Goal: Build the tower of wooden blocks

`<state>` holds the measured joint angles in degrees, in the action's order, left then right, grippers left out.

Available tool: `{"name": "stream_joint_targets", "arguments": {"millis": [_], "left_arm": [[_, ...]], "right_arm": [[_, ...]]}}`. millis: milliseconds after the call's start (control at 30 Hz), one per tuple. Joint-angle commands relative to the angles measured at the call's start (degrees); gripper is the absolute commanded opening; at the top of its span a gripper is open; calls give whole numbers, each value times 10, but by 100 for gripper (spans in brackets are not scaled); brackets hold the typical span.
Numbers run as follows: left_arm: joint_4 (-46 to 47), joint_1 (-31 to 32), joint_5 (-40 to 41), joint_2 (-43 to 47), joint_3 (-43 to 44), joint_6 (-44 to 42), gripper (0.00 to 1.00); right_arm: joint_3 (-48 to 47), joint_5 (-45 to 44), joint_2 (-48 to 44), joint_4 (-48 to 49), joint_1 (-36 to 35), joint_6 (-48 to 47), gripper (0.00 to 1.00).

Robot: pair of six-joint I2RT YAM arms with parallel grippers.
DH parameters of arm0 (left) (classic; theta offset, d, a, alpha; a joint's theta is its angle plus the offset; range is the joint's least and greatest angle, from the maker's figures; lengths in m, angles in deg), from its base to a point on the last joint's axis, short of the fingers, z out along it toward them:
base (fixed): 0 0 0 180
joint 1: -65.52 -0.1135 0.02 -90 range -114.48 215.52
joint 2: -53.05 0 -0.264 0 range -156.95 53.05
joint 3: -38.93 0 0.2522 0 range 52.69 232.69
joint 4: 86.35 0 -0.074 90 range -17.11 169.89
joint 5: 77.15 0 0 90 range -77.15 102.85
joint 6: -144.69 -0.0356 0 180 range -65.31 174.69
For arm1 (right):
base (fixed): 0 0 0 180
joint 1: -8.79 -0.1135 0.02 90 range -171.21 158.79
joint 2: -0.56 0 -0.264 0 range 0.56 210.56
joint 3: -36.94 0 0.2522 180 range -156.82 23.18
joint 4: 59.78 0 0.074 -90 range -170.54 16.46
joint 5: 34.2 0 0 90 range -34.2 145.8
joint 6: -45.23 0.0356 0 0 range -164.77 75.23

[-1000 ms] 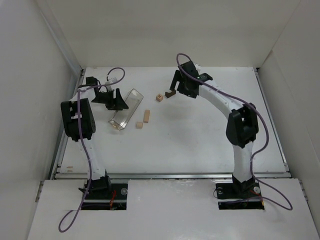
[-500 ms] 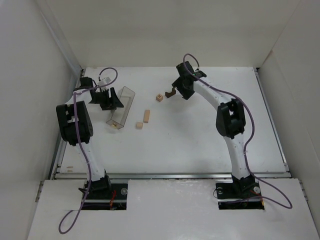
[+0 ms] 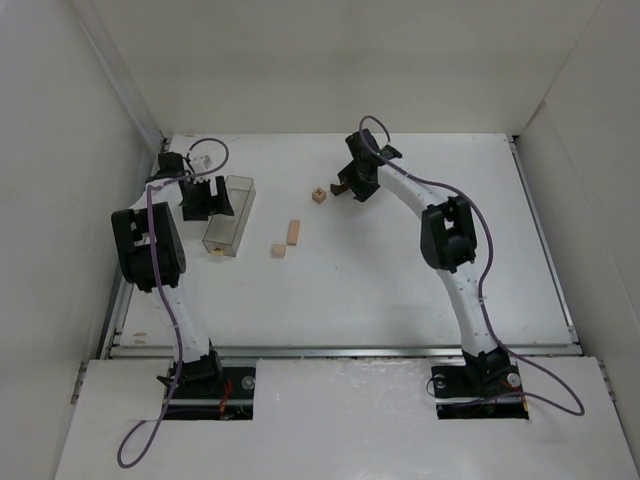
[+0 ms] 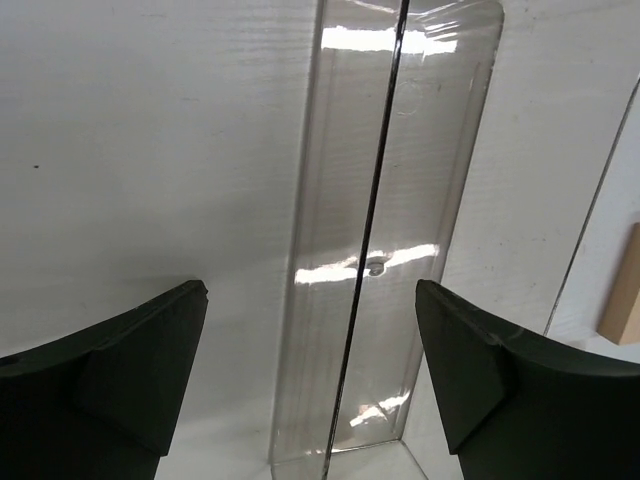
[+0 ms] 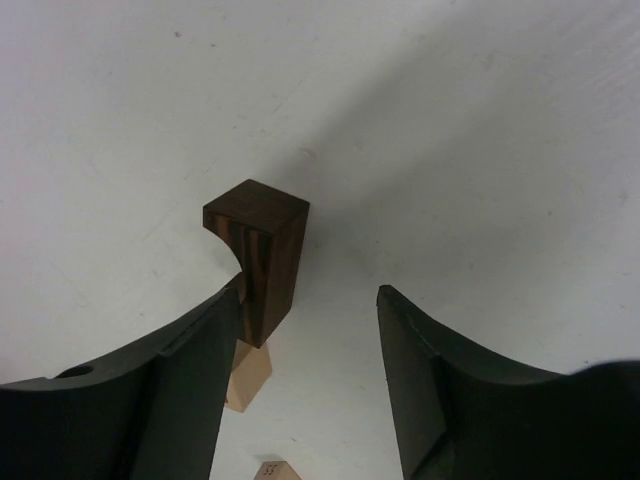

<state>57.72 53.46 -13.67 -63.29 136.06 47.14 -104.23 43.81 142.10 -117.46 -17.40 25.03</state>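
White table (image 3: 400, 290) carries a clear rectangular plastic box (image 3: 227, 217), which the left gripper (image 4: 310, 300) straddles, jaws wide. Right of the box, the right gripper (image 5: 310, 292) gapes around a dark brown notched wood block (image 5: 258, 255). The wrist view shows the notch. A pale tan bar (image 3: 293, 232) lies between the box and the block.

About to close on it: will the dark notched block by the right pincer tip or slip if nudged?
Unlikely to tip: the dark notched block lies flat, longer than tall. Visible grain suggests solid, stiff wood, probably light. Its smooth faces might slip slightly.
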Motion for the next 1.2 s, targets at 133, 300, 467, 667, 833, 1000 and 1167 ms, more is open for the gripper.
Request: {"name": "stream_joint_targets", "arguments": {"millis": [133, 300, 467, 667, 833, 1000, 1167], "left_arm": [[-7, 4, 46, 68, 7, -26, 84], [-7, 4, 46, 95, 20, -32, 84], [-26, 9, 32, 108, 38, -54, 84], [-45, 17, 2, 125, 50, -76, 77], [-88, 41, -18, 136, 86, -133, 72], [-106, 93, -36, 136, 107, -150, 70], [-89, 101, -51, 131, 126, -110, 70]], "right_arm": [[-49, -12, 30, 22, -12, 9, 56], [-54, 13, 46, 32, -12, 14, 44], [-54, 13, 46, 32, -12, 14, 22], [-46, 7, 31, 52, -7, -46, 0], [14, -64, -70, 117, -22, -292, 0], [201, -229, -208, 265, -75, -669, 0], [380, -322, -268, 357, -113, -811, 0]]}}
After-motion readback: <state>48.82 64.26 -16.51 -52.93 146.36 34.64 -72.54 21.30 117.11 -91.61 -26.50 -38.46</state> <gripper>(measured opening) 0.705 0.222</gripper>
